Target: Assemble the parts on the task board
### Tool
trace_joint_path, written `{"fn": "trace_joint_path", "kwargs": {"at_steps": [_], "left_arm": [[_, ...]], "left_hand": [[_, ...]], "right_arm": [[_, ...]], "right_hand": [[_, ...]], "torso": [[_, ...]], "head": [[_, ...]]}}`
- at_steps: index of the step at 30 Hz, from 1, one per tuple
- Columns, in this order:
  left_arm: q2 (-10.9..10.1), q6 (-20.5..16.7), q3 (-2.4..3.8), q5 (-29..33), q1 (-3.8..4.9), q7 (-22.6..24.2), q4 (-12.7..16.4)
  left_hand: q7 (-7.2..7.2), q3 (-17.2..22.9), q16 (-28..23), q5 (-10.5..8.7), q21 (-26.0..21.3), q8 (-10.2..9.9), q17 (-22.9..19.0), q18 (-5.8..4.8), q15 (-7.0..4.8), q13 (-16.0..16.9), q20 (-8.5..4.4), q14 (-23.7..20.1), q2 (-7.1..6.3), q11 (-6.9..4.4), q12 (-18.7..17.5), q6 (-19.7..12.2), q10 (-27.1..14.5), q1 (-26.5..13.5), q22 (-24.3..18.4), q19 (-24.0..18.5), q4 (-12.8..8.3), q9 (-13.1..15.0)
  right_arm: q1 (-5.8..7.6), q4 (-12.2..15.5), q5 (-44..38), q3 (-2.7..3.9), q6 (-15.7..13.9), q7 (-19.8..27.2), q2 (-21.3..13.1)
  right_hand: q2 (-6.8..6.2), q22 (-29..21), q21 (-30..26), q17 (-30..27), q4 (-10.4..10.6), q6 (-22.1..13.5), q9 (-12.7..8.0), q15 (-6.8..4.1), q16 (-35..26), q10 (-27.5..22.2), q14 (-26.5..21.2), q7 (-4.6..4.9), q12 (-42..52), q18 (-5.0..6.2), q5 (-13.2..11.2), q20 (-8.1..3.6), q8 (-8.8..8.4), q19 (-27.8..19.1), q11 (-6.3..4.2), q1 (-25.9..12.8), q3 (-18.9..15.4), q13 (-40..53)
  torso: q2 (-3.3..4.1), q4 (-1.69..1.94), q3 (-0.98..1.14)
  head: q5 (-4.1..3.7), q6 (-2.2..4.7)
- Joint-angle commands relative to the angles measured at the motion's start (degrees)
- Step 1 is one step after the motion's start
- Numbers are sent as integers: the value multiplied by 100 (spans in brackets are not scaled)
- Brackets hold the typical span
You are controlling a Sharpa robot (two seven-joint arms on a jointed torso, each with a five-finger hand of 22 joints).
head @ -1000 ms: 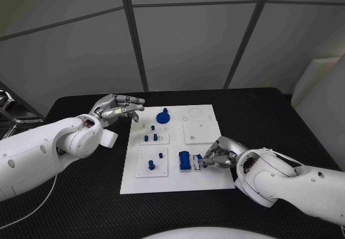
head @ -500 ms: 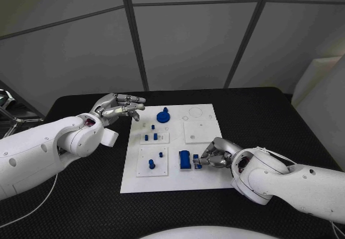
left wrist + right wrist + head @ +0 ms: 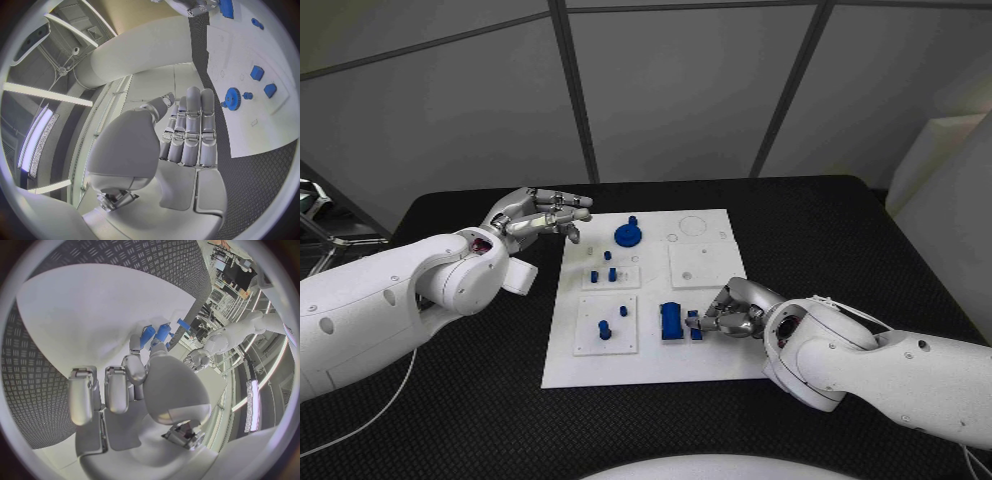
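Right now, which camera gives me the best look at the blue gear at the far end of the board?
The head view: the blue gear sits in full view on the task board, beyond the left hand. The left wrist view shows it past the fingertips, bent by the lens. The right wrist view does not settle it.

We took this for robotics lab or test cell. Black table [image 3: 862,240] with diamond-textured mat stood inside booth of plain grey wall panels [image 3: 689,90] joined by dark metal struts [image 3: 574,95]. White task board [image 3: 711,370] carried blue parts [image 3: 627,235]. In left wrist view we saw long ceiling light strips [image 3: 34,137] and exposed framing overhead.
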Motion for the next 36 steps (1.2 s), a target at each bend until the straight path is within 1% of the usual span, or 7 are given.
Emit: {"fn": "trace_joint_path", "kwargs": {"at_steps": [1, 3, 11, 15, 17, 25, 36], "left_arm": [[8, 20, 5, 24, 8, 14, -2], [10, 20, 5, 24, 8, 14, -5], [10, 23, 5, 24, 8, 13, -10], [1, 21, 4, 24, 7, 12, -25], [-1, 19, 4, 24, 7, 13, -34], [-1, 26, 4, 24, 6, 15, -51], [5, 29, 2, 24, 5, 15, -56]], "left_hand": [[24, -12, -27, 14, -20, -22, -9, -71, 24, 9, 31, 12, 31, -2, -9, -2, -22, 0, -6, -7, -11, 8], [24, -12, -27, 14, -20, -22, -9, -71, 24, 9, 31, 12, 31, -2, -9, -2, -22, 0, -6, -7, -11, 8], [24, -12, -27, 14, -20, -22, -9, -71, 24, 9, 31, 12, 31, -2, -9, -2, -22, 0, -6, -7, -11, 8], [24, -12, -27, 14, -20, -22, -9, -71, 24, 9, 31, 12, 31, -2, -9, -2, -22, 0, -6, -7, -11, 8], [24, -12, -27, 14, -20, -22, -9, -71, 24, 9, 31, 12, 31, -2, -9, -2, -22, 0, -6, -7, -11, 8], [24, -12, -27, 14, -20, -22, -9, -71, 24, 9, 31, 12, 31, -2, -9, -2, -22, 0, -6, -7, -11, 8], [24, -16, -30, 18, -25, -23, -10, -70, 24, 14, 32, 15, 31, -2, -8, -2, -25, -3, -8, -4, -13, 9]], "right_arm": [[5, 22, -39, 0, -4, 54, 18], [5, 21, -66, 0, -1, 55, 10], [4, 74, -138, 0, 100, 175, -95], [4, 144, -191, 0, 144, 295, -170], [4, 159, -218, 0, 186, 332, -203], [2, 112, -289, -1, 299, 399, -236], [2, -49, -373, -1, 315, 393, -145]], "right_hand": [[-76, 1489, 15, 556, 204, 69, 17, -16, 28, 68, 397, 5, 13, -81, -584, -22, -5, 585, 11, -138, -24, 16], [-140, 1485, 12, 554, 231, 78, 28, -15, 26, 68, 396, 8, 11, -80, -810, -20, -6, 583, 13, -186, 11, 18], [-337, 1483, 9, 553, 216, 83, 57, -14, 23, 62, 396, 10, -3, -79, -1179, -17, -12, 582, 17, -84, 199, 22], [-412, 1483, 9, 547, 208, 81, 65, -12, 18, 60, 394, 12, -11, -79, -1231, -16, -14, 582, 18, -49, 243, 19], [-432, 1481, 8, 545, 202, 80, 67, -12, 17, 58, 394, 13, -13, -79, -1239, -15, -14, 581, 19, -24, 263, 19], [-413, 1485, 11, 540, 93, 73, 84, -12, 11, 53, 392, 14, -26, -80, -1278, -15, -16, 583, 18, 274, 401, 18], [-339, 1490, 15, 553, 86, 92, 93, -13, 17, 55, 395, 9, -20, -81, -1287, -15, -8, 585, 16, 314, 428, 26]], "torso": [[-2, -2, 2], [0, -3, 2], [-2, -3, 3], [-7, -12, 9], [-8, -7, 2], [-5, -3, 6], [12, 3, 4]], "head": [[-3, -1], [-2, 3], [-1, 12], [13, 24], [8, 27], [10, 35], [14, 32]]}}
